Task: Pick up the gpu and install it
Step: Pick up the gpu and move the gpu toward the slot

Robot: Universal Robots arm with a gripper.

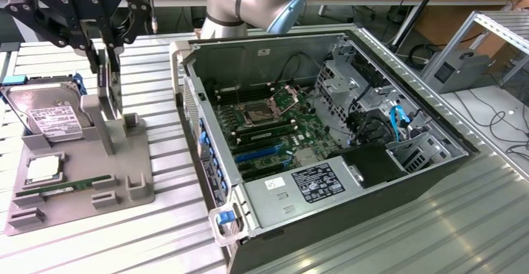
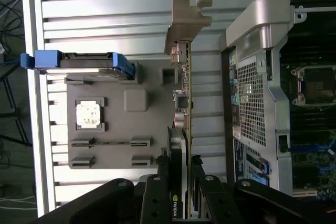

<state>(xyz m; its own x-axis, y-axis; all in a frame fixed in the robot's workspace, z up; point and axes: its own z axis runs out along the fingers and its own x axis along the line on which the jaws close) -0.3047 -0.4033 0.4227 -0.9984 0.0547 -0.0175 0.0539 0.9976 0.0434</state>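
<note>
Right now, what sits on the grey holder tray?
A hard drive, a processor chip and a memory stick; the gpu is in the air above it, clamped by the tool. The tool's fingers cover part of the gpu.

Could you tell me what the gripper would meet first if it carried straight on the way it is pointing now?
The gripper points down with the graphics card clamped in it. Straight on, the card would probably press into the grey holder below first; the depth there is unclear.
</note>
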